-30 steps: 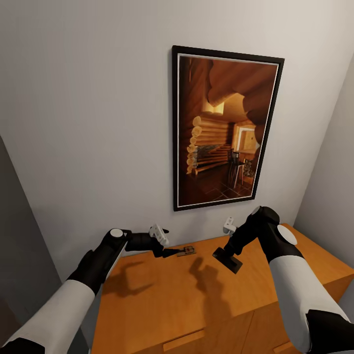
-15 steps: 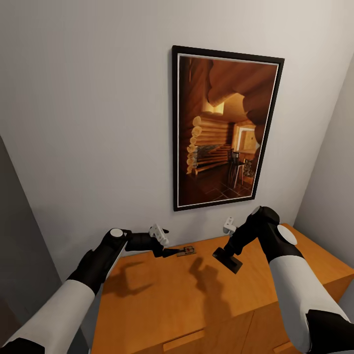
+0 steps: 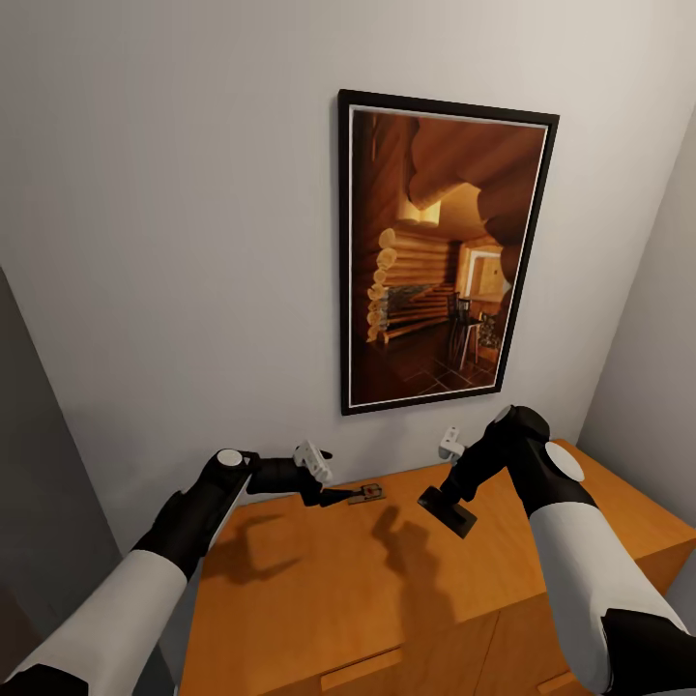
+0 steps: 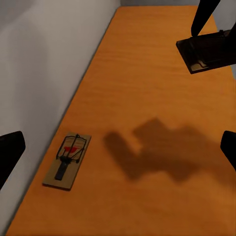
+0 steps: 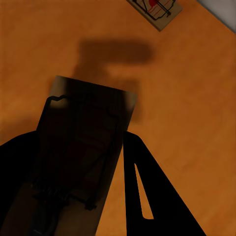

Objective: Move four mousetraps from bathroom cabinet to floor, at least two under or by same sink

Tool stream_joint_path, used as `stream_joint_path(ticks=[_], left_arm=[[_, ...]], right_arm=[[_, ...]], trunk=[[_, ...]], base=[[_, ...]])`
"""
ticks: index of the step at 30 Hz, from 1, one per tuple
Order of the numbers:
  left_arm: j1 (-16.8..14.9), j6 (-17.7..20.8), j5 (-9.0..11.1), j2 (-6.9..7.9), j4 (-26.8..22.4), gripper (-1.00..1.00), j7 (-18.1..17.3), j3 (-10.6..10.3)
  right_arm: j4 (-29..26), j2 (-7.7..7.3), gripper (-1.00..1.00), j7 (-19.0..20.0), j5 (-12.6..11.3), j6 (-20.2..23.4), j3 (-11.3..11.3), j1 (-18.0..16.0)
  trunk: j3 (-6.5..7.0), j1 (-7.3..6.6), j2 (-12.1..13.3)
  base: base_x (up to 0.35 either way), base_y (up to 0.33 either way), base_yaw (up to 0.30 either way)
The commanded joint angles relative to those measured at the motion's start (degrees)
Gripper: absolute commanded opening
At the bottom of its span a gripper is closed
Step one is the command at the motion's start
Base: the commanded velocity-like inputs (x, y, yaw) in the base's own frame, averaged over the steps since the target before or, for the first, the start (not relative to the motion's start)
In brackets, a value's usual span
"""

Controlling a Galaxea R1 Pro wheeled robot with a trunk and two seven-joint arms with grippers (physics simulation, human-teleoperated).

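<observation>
A robot is facing a low cabinet point(image 3: 329, 580) with a smooth, flat orange-brown wooden top, standing against a plain pale wall. A tall framed picture point(image 3: 440, 253) of a log-cabin interior, in a thin black frame, is hanging above it.

The right gripper point(image 3: 447, 512) is hovering above the cabinet top with its dark fingers point(image 5: 142, 196) clenched around a mousetrap point(image 5: 81, 142), a flat rectangular board that is looking dark in shadow, with thin wire looping across it. The trap is tilting in the grasp, clear of the wood, and casting a blocky shadow below.

A second mousetrap point(image 4: 67, 160) is lying flat on the cabinet top at the back edge, just beside the wall: a small tan wooden rectangle with dark wire and a red spot.

The left gripper point(image 3: 333, 496) is reaching low over the cabinet top towards this trap, its black fingers point(image 4: 10, 152) spread wide apart and grasping nothing.
</observation>
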Motion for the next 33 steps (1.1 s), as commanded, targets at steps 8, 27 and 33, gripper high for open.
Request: stream_joint_path(ticks=[8,27,33], left_arm=[[0.0,0.9,0.0,-0.06,-0.1,1.00,-0.2,-0.1],[0.0,1.0,0.0,-0.30,-0.1,1.00,-0.2,-0.2],[0.0,1.0,0.0,-0.24,-0.1,1.00,-0.2,-0.2]], right_arm=[[0.0,0.03,-1.00,0.4,0.3,0.6,-0.1,0.0],[0.0,0.03,-1.00,0.4,0.3,0.6,-0.1,0.0],[0.0,0.03,-1.00,0.4,0.3,0.6,-0.1,0.0]], trunk=[[-0.03,0.02,0.0],[-0.03,0.02,0.0],[-0.03,0.02,0.0]], base=[[0.003,0.000,0.000],[0.063,0.000,0.000],[0.001,0.000,0.000]])
